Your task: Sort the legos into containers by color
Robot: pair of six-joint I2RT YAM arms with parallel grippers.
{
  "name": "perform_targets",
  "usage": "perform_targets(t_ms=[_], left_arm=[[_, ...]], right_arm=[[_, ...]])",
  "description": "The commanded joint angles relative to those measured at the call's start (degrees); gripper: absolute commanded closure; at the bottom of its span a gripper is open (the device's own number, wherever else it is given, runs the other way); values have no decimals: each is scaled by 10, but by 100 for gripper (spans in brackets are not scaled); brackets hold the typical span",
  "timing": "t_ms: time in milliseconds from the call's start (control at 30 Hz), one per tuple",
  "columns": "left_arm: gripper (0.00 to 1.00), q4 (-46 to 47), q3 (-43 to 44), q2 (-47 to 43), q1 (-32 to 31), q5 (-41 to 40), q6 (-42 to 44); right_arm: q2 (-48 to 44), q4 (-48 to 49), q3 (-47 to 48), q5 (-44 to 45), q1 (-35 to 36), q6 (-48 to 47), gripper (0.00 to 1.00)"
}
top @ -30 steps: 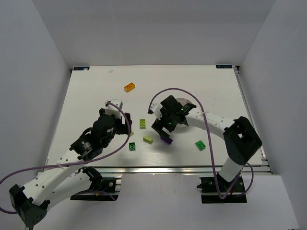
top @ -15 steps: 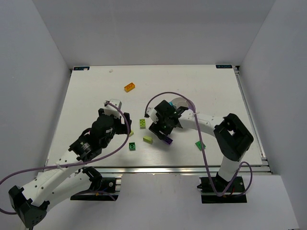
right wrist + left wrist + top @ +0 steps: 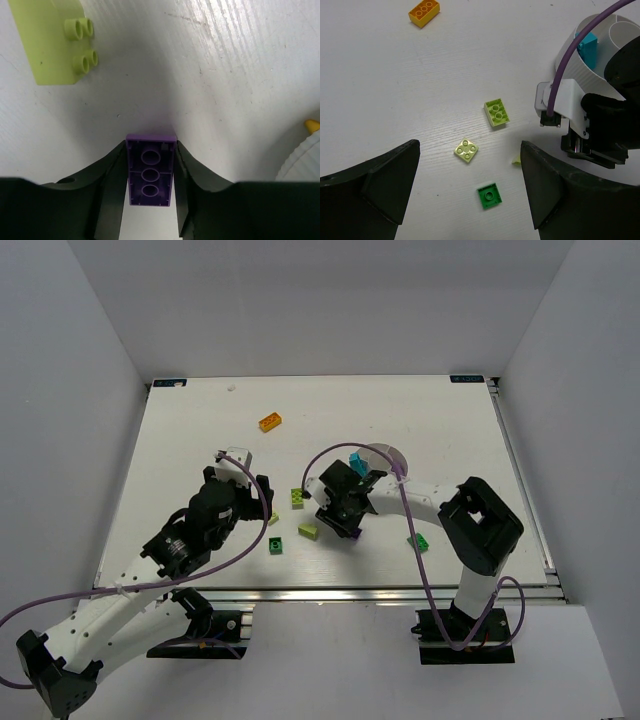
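As I looked in through the wrist camera, the right jaws were clamped on the purple brick (image 3: 150, 170), its hollow underside facing the lens, just beside the white dish (image 3: 300, 162) on its near-left side. The left jaws hung wide apart, holding nothing, farther left of the dish. A cyan brick (image 3: 587, 45) sat inside the dish.

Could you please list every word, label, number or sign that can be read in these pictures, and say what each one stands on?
No text can be read in any view.
Far-left blue tag on the edge of the table: too small to read.
Far-right blue tag on the same edge: too small to read.
Purple brick, orange brick and lime brick: no print showing.
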Motion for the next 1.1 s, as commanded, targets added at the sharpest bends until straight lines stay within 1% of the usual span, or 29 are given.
perform_targets(t_ms=[0, 33, 67, 133, 167, 200, 267, 300, 333, 367, 400, 433, 467, 500, 533, 567, 600, 667, 733, 800, 967, 1067], left_arm=[[9, -1, 0, -10, -3, -6, -4], [9, -1, 0, -10, -3, -5, -4], [9, 0, 0, -10, -3, -5, -4], [9, 1, -1, -10, -3, -4, -5], [9, 2, -2, -10, -3, -2, -5], [9, 2, -2, -10, -3, -1, -5], [9, 1, -3, -8, -3, -1, -5], [9, 2, -2, -8, -3, 0, -5], [9, 2, -2, -9, -3, 0, -5], [9, 2, -2, -10, -3, 0, -5], [9, 3, -3, -8, -3, 0, -5], [9, 2, -3, -9, -3, 0, -6], [9, 3, -3, -10, -3, 1, -6], [9, 4, -3, -10, -3, 1, -6], [9, 4, -3, -10, -3, 2, -6], [9, 4, -3, -9, -3, 3, -7], [9, 5, -4, -10, -3, 4, -6], [9, 4, -3, -8, -3, 6, -7], [9, 5, -3, -5, -3, 9, -5], [9, 6, -3, -4, -3, 13, -5], [9, 2, -1, -2, -3, 16, -5], [9, 4, -2, -5, -3, 16, -5]], right_arm=[[8, -22, 8, -7, 4, -12, 83], [3, -30, 12, -16, 4, -18, 92], [-3, -37, 19, -53, 1, -34, 100], [-46, -75, 50, -102, -5, -55, 100], [-64, -89, 62, -160, -6, -76, 100], [-105, -95, 87, -188, -18, -83, 100], [-144, -101, 111, -235, -25, -82, 100], [-178, -91, 125, -238, -44, -74, 100], [-195, -80, 128, -235, -52, -61, 100], [-208, -50, 128, -211, -61, -47, 100], [-233, -29, 114, -194, -89, -17, 100], [-246, -9, 101, -175, -99, -2, 100], [-260, 36, 86, -139, -118, 10, 100], [-280, 59, 72, -116, -127, 37, 100], [-289, 79, 41, -96, -156, 50, 100], [-297, 105, 30, -60, -165, 63, 100], [-307, 115, 22, -49, -172, 75, 100], [-314, 130, 9, -32, -215, 105, 100], [-320, 149, 2, -34, -244, 119, 100], [-313, 156, -2, -55, -270, 129, 100], [-274, 161, 3, -89, -326, 148, 100], [-255, 169, 2, -114, -340, 162, 100]])
